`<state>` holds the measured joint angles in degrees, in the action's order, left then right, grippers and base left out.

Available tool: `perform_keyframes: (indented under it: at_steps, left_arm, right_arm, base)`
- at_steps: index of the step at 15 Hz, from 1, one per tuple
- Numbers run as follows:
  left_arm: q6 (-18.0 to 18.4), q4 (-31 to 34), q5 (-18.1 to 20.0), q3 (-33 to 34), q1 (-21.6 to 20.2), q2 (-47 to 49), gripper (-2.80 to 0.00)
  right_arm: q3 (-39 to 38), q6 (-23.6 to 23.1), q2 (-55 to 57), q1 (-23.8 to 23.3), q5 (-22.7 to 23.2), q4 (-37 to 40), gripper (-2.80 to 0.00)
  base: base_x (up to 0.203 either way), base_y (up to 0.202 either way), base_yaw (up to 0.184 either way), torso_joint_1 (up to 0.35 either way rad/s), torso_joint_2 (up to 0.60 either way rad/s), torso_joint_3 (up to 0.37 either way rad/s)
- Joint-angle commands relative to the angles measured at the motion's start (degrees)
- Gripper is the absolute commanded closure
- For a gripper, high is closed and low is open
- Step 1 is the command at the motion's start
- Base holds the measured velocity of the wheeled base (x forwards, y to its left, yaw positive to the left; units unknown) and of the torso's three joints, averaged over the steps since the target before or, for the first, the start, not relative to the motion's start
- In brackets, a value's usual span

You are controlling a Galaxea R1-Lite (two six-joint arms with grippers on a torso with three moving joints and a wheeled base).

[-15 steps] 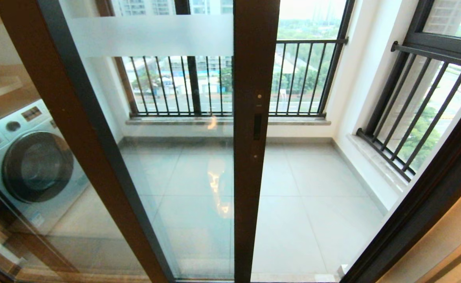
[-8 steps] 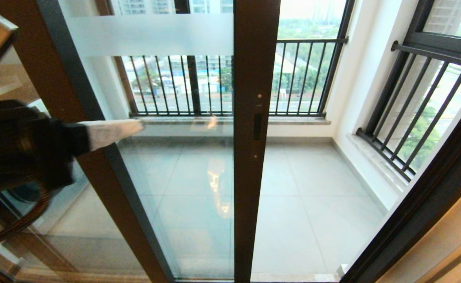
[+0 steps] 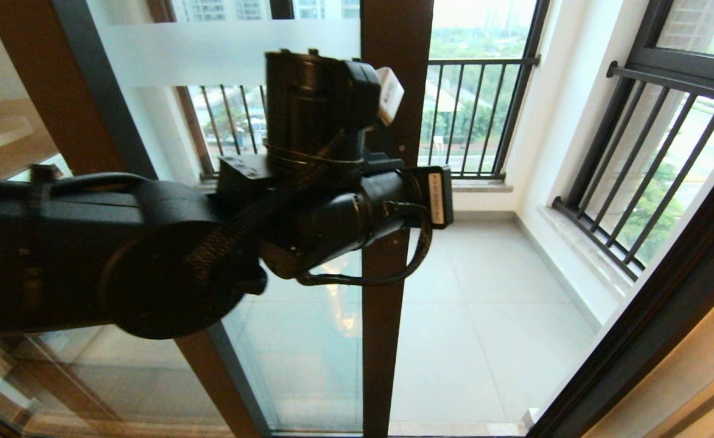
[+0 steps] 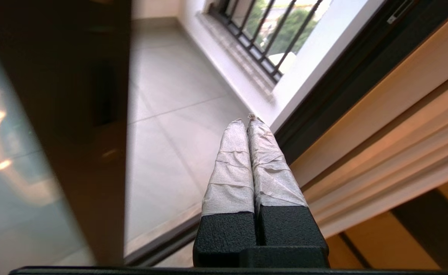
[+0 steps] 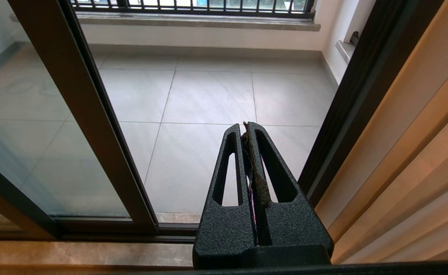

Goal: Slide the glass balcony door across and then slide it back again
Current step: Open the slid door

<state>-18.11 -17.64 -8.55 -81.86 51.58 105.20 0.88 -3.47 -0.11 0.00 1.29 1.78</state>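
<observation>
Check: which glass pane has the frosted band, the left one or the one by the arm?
The glass balcony door by the left gripper: a frosted white band crosses its top. The left pane has none.

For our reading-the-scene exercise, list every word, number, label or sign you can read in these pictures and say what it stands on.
Nothing can be read in any view.
White label on the left arm: print too small to read.
Frosted band on the glass balcony door: no characters can be made out.
White tape on the left gripper: blank.
</observation>
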Motion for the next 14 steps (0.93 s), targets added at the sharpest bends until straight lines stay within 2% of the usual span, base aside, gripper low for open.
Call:
perform_keyframes:
  at_steps: [1, 3, 5, 6, 9, 10, 11, 14]
  left_arm:
    - [-0.29, -2.54, -0.49, -1.83, 1.25, 7.71, 0.00]
    - [-0.15, -3.69, -4.62, -3.36, 2.50, 10.56, 0.00]
    - [0.86, -11.30, -6.41, -4.79, 2.96, 14.33, 0.00]
    - [2.47, -14.10, -6.93, -4.41, 3.06, 15.15, 0.00]
    - [3.74, -12.59, -11.74, -4.15, 3.08, 14.31, 0.00]
    - [6.42, -11.24, -12.51, -4.41, 3.08, 12.89, 0.00]
    - [8.64, -10.54, -12.78, -5.84, 3.02, 11.96, -2.80]
    - [10.53, -8.76, -12.49, -11.77, 3.00, 13.56, -2.80]
  right_arm:
    - [0.00, -0.04, 0.11, 0.00, 0.03, -0.02, 0.00]
    - [0.00, -0.04, 0.11, 0.07, 0.03, -0.02, 0.00]
    - [0.00, -0.04, 0.11, 0.02, 0.03, -0.02, 0.00]
    - [0.00, -0.04, 0.11, 0.00, 0.03, -0.02, 0.00]
    - [0.00, -0.04, 0.11, 0.00, 0.03, -0.02, 0.00]
    - [0.00, -0.04, 0.11, 0.00, 0.03, -0.02, 0.00]
    - [0.00, -0.04, 0.11, 0.00, 0.03, -0.02, 0.00]
    - [0.00, -0.04, 0.11, 0.00, 0.03, -0.02, 0.00]
  base:
    - [0.000, 0.000, 0.000, 0.000, 0.00, 0.000]
    - [0.000, 0.000, 0.000, 0.000, 0.00, 0.000]
    - [0.000, 0.000, 0.000, 0.000, 0.00, 0.000]
    - [0.000, 0.000, 0.000, 0.000, 0.00, 0.000]
    - [0.000, 0.000, 0.000, 0.000, 0.00, 0.000]
    - [0.000, 0.000, 0.000, 0.000, 0.00, 0.000]
    - [0.000, 0.000, 0.000, 0.000, 0.00, 0.000]
    - [0.000, 0.000, 0.000, 0.000, 0.00, 0.000]
